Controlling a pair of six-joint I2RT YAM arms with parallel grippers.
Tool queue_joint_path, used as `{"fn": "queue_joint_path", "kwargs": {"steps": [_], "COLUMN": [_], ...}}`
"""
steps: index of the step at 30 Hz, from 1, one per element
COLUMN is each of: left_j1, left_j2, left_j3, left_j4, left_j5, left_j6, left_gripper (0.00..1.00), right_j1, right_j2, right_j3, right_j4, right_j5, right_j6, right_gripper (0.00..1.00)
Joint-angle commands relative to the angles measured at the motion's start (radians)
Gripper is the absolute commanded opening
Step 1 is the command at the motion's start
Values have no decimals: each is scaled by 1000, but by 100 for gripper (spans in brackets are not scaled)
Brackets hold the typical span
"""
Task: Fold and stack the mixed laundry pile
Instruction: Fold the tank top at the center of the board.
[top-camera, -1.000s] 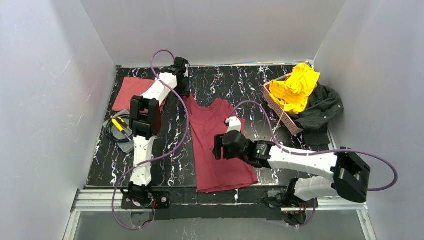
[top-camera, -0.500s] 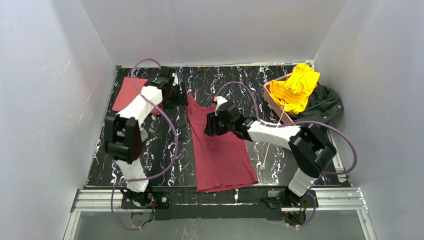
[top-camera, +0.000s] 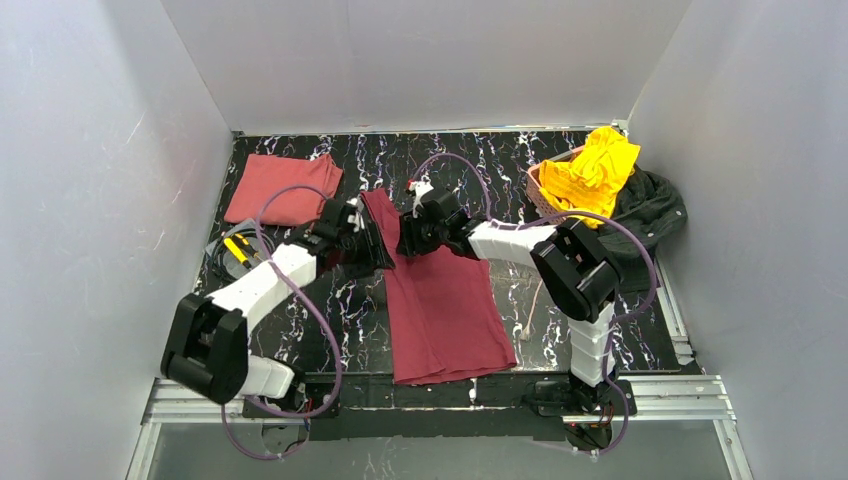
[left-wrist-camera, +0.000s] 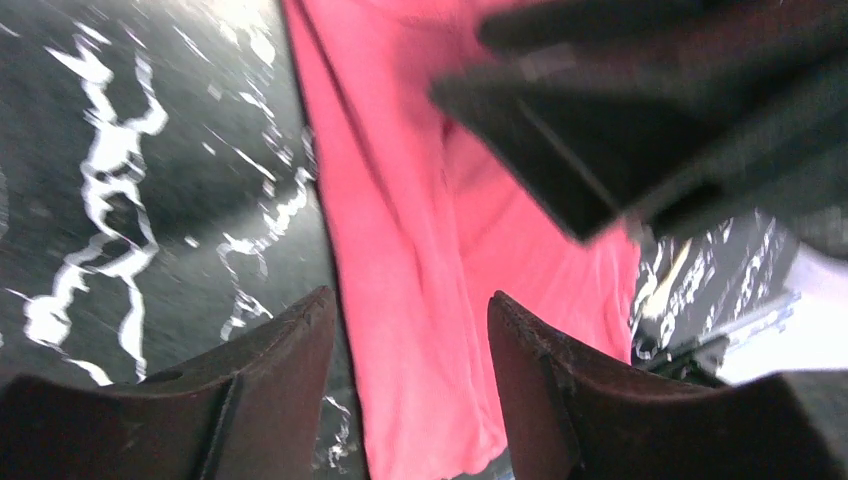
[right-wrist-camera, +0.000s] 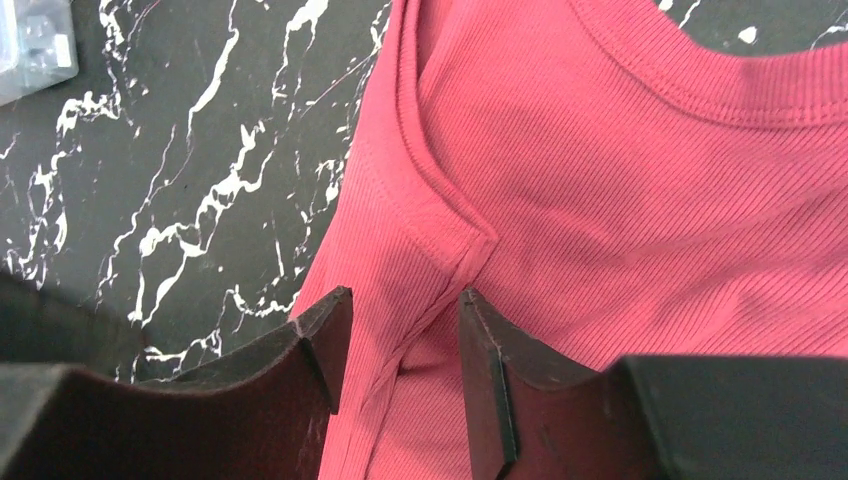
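Note:
A dark maroon shirt (top-camera: 445, 300) lies flat along the middle of the table, collar toward the back. Both grippers hang over its far left shoulder, close together. My left gripper (top-camera: 372, 245) is open, with the shirt's left edge (left-wrist-camera: 420, 260) showing between its fingers. My right gripper (top-camera: 408, 238) is open over the sleeve seam (right-wrist-camera: 440, 250), and nothing is pinched. A salmon-red garment (top-camera: 280, 188) lies folded at the back left. The yellow garment (top-camera: 592, 172) is bunched on the basket, and the charcoal-black one (top-camera: 648, 215) is heaped beside it.
A pink lattice basket (top-camera: 556, 215) stands at the back right under the yellow cloth. A thin cream cord (top-camera: 533, 300) trails from it toward the front. A clear box with yellow-handled tools (top-camera: 236, 258) sits at the left edge. White walls close in three sides.
My left gripper has come back from the far-left corner to the shirt's left shoulder and opened. My right gripper has travelled from the shirt's middle up to the same shoulder, its jaws narrowing.

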Motion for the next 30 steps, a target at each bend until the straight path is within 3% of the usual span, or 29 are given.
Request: {"fn": "queue_joint_path", "kwargs": {"steps": [1,9,18,30], "left_j1": [-86,-208,-316,-332], "left_j2": [-121,-190,-103,-173], "left_j3": [-100,-267,-378,-516], "left_j4": [82,183,316,254], "left_j5": [38,71,113,106], "left_j6": [-109,-197,-231,-227], "left_gripper": [53,44,32,28], "right_j1": [-9,-9,-13,-58], "right_j2": [48,86,52,-30], "right_j3": [75,103,85,6], "right_j4": [14,-7,-2,14], "right_j5": [11,24,62,114], "right_j6": [-32,-47,-49,-48], "right_gripper": [50,45,2,1]}}
